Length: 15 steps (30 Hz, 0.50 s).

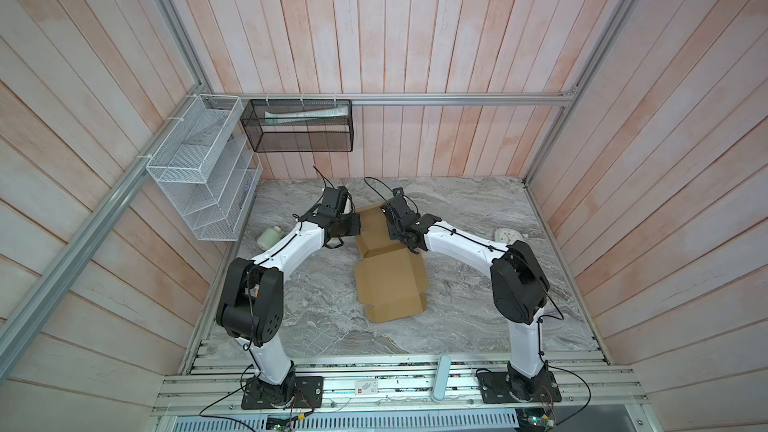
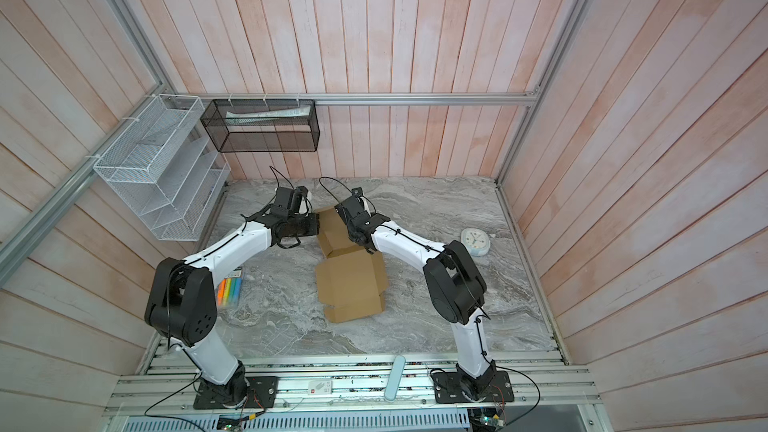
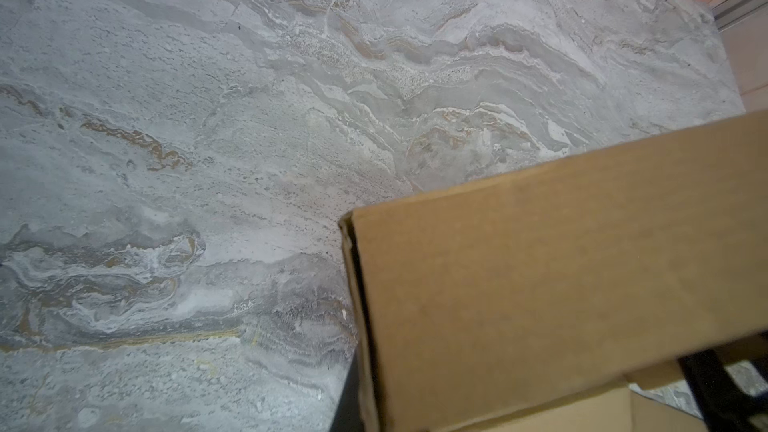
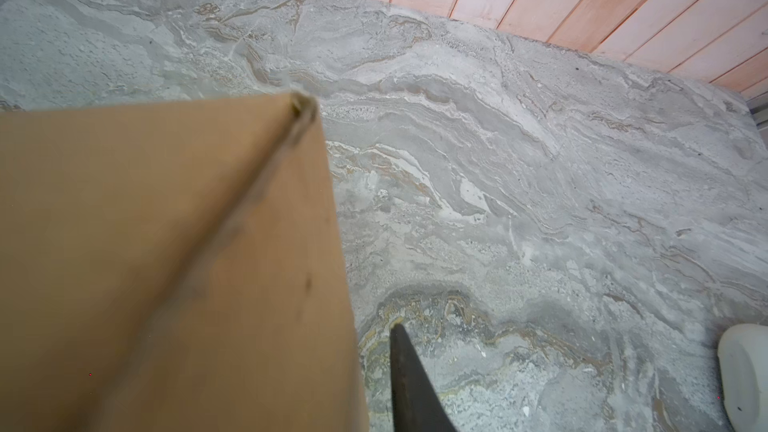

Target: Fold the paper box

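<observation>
A grey marbled stone-look tabletop point(image 1: 469, 209) forms the floor of the pink-planked cell. A white wire-mesh tiered rack point(image 1: 199, 168) hangs on the left wall, beside a black mesh rectangular basket point(image 1: 299, 126) on the back rail. The paper box point(image 1: 390, 284), a plain brown corrugated cardboard cut-out, lies mid-table between the two arms, its near panel flat and its far part folded up. The left gripper point(image 1: 354, 224) sits at the left edge of that raised part with its jaws closed together; whether cardboard is nipped between them is hidden. The right gripper point(image 1: 390, 218) sits at the raised part's right edge. In the right wrist view one dark finger point(image 4: 409, 376) shows just beside the cardboard and its partner is hidden, so I cannot tell how the jaws stand. A round white clock point(image 2: 476, 241) lies to the right, a pack of coloured markers point(image 2: 230, 290) by the left arm, and a small pale jar point(image 1: 270, 236) far left.
</observation>
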Available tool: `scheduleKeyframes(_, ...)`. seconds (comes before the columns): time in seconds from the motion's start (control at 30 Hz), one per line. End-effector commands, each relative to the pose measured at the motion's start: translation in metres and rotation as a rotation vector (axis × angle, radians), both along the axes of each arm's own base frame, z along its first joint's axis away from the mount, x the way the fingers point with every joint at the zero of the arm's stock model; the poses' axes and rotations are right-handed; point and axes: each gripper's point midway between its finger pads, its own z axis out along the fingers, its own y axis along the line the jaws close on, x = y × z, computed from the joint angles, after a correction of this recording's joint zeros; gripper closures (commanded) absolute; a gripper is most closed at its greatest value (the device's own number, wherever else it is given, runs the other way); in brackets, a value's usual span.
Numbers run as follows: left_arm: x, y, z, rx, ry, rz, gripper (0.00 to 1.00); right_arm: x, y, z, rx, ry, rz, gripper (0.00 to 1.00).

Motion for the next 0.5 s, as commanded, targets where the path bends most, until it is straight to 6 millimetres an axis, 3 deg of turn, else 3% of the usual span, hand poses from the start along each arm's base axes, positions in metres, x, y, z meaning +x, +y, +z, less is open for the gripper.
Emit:
scheduleKeyframes(0.0,-0.002,0.003,-0.005,0.021,0.021,-0.016,1.00,0.004,0.002,-0.008,-0.076,-0.009,-0.009,0.82)
scheduleKeyframes(0.47,0.001,0.006,-0.001,0.024,0.027,-0.023,1.00,0.001,0.011,-0.031,-0.121,0.029,0.027,0.97)
